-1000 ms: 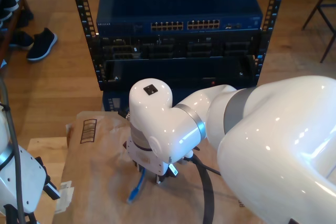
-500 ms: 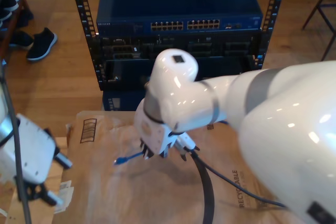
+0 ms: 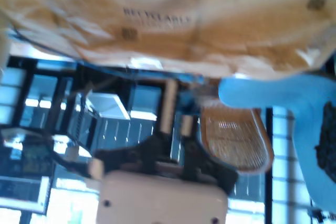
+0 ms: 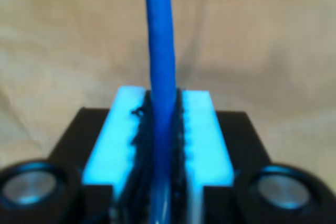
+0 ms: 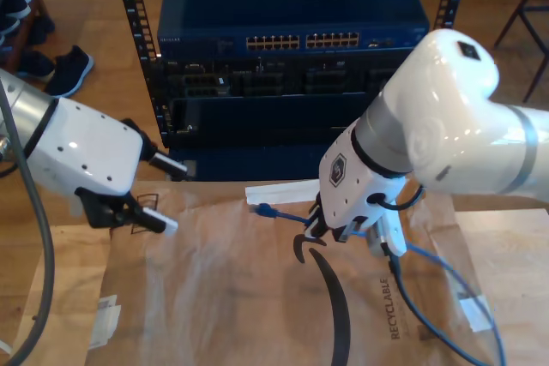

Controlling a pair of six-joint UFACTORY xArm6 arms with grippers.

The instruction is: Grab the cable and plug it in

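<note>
Exterior view: my second gripper [image 5: 319,227] hangs right of centre above the brown paper [image 5: 232,297].
Second gripper state: pads [image 4: 202,135] clamped tight on the cable [image 4: 160,66].
Cable: plug end [image 5: 266,210] juts left of my second gripper, clear of the paper; the rest trails right and toward the near edge.
First gripper [image 5: 163,195]: at the exterior view's left, fingers apart, nothing between them.
Rack [image 5: 292,49]: at the far side, port rows facing the paper.
</note>
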